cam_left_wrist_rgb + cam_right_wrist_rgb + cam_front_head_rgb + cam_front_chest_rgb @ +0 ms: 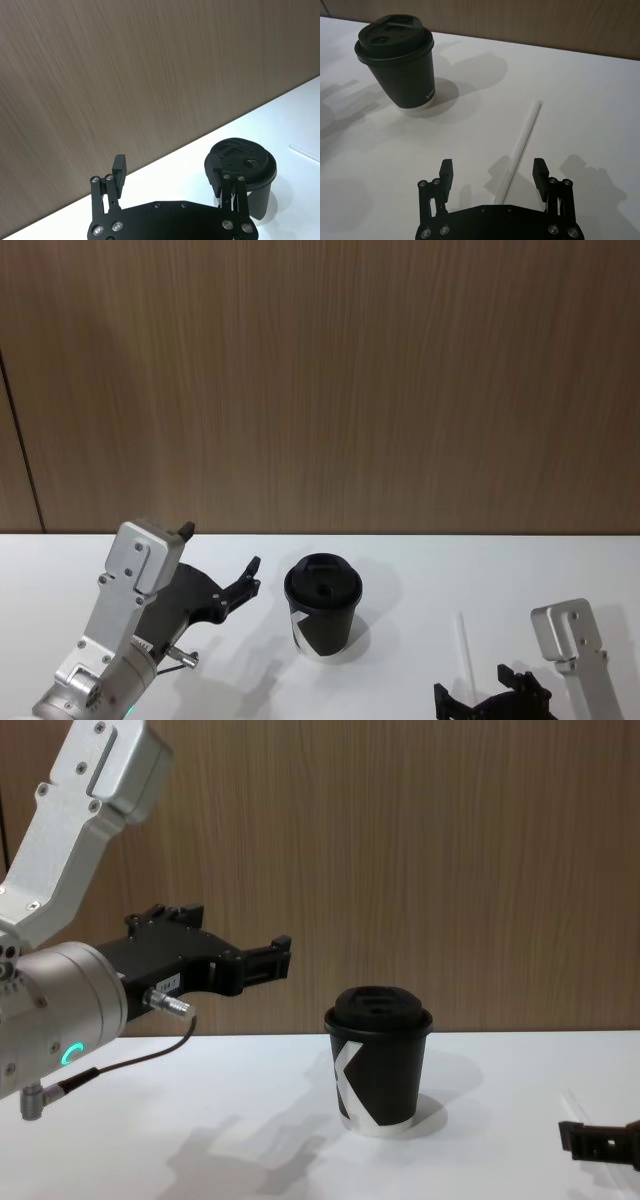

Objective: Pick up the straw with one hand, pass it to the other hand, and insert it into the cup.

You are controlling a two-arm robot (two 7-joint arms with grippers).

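This looks like a robotics lab or test room rather than a home: a plain white table sits against a wall of brown wood-grain panels with a dark vertical seam at its left. A silver-grey robot arm with a glowing green ring reaches over the table, where a lidded black paper cup and a white straw are laid out

straw: white, thin, straight, laid flat, near end seen under the gap between the spread fingers of the right gripper | cup: black, domed lid, white K, stood upright, set just beyond the left gripper, apart from the straw
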